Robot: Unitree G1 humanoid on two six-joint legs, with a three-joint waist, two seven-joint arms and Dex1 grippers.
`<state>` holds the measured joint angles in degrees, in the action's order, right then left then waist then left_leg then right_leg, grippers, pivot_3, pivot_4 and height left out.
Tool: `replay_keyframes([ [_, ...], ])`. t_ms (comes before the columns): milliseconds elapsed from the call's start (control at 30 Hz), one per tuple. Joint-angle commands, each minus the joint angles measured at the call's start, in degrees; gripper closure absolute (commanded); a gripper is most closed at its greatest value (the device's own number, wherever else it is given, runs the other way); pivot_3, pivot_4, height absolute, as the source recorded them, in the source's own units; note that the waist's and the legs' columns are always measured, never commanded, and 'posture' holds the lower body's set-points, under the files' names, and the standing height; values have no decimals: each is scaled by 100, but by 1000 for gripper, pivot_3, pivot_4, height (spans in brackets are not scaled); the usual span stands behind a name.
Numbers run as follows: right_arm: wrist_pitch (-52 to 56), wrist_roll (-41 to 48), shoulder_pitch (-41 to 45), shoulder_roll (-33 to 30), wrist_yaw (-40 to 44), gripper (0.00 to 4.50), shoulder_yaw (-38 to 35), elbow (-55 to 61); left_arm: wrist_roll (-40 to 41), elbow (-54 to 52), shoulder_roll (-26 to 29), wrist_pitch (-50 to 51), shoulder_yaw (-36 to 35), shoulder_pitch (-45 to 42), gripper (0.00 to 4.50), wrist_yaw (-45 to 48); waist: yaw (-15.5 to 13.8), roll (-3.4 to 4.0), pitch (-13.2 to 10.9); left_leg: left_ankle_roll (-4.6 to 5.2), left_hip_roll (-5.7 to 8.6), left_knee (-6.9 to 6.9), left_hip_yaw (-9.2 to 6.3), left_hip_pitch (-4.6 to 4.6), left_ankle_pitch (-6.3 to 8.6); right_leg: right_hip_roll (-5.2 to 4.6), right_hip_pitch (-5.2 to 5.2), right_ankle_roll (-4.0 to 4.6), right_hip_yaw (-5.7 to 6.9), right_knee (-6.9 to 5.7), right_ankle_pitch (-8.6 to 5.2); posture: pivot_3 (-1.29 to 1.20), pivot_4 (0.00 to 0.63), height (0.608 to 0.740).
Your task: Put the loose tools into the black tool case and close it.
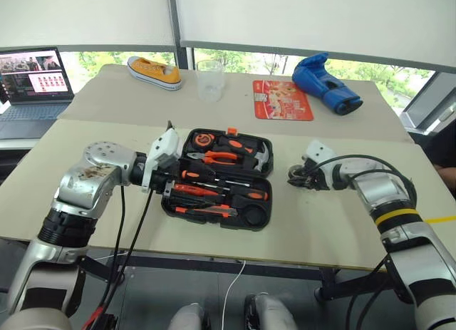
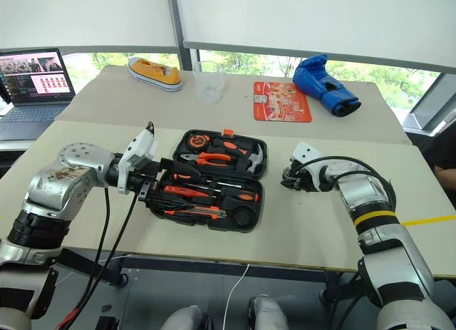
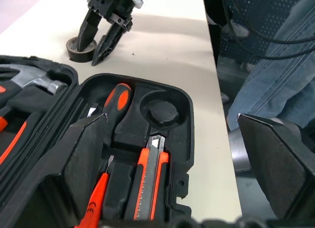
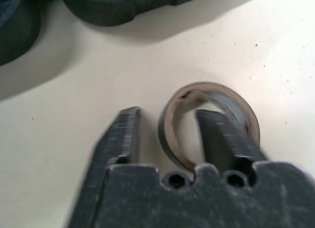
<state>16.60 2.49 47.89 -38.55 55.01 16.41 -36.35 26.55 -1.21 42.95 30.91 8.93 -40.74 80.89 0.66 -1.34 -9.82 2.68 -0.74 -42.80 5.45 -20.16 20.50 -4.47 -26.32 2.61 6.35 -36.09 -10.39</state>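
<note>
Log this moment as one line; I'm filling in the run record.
stage: tape pickup | right gripper: jaws straddling tape roll wall on table | left gripper: open over black tool case | case: open, screwdrivers and knife stowed

Beige table bearing open black tool case, small dark tape roll just right of it, yellow sneaker, clear cup, red mat, blue glove and, far left, laptop.
</note>
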Motion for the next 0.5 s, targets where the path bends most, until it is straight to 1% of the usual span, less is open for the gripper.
replay_keyframes([
  [33,246,293,-220,-309,426,4222,-445,803,-86,29,-24,-211,34,-156,0,120,-7,3,-2,0,0,1,-1,-1,0,-1,0,0,1,0,0,0,150,724],
  [67,510,485,-326,-397,583,4430,-587,1191,-110,38,-17,-257,60,-145,0,160,-13,10,-6,0,0,0,-1,-1,0,-1,0,0,2,0,0,0,150,724],
  [100,839,778,-499,-516,807,4476,-730,1780,-146,56,-2,-324,89,-131,0,217,-15,18,-11,0,0,0,-1,-2,0,-1,0,0,2,0,0,0,150,724],
  [167,1500,1418,-885,-708,1175,4476,-954,3089,-219,108,47,-471,136,-97,0,342,-23,34,-21,0,0,1,-2,-5,0,-2,-1,1,2,0,0,0,150,724],
  [233,2053,2020,-1212,-785,1347,4476,-1068,4273,-287,179,91,-597,157,-84,0,462,-13,36,-21,0,-4,1,-5,-5,0,1,-2,1,5,0,0,0,150,724],
  [267,2250,2256,-1387,-772,1360,4476,-1002,4917,-322,223,126,-665,171,-88,0,545,3,37,-21,0,-8,2,-5,-2,0,2,-2,2,5,1,0,0,150,724],
  [300,2377,2395,-1499,-762,1345,4476,-953,5330,-346,254,146,-709,178,-92,0,601,10,37,-21,0,-12,3,-5,-2,0,2,-2,2,4,2,0,0,150,724],
  [400,2467,2300,-1677,-634,1110,4476,-546,6042,-454,336,191,-868,231,-119,0,763,-1,37,-21,-3,-10,5,-7,3,1,8,-2,2,6,-2,-1,0,150,724],
  [467,2467,2028,-1696,-462,834,4476,-173,6187,-530,373,216,-994,251,-120,0,855,-13,36,-21,-2,-5,0,-4,2,1,5,-1,-1,5,-4,-2,0,150,724],
  [500,2360,1759,-1685,-412,699,4476,51,6084,-542,376,222,-1007,248,-124,0,870,-14,36,-21,-2,-4,-4,-2,3,1,5,1,-8,2,-3,-6,0,150,724],
])
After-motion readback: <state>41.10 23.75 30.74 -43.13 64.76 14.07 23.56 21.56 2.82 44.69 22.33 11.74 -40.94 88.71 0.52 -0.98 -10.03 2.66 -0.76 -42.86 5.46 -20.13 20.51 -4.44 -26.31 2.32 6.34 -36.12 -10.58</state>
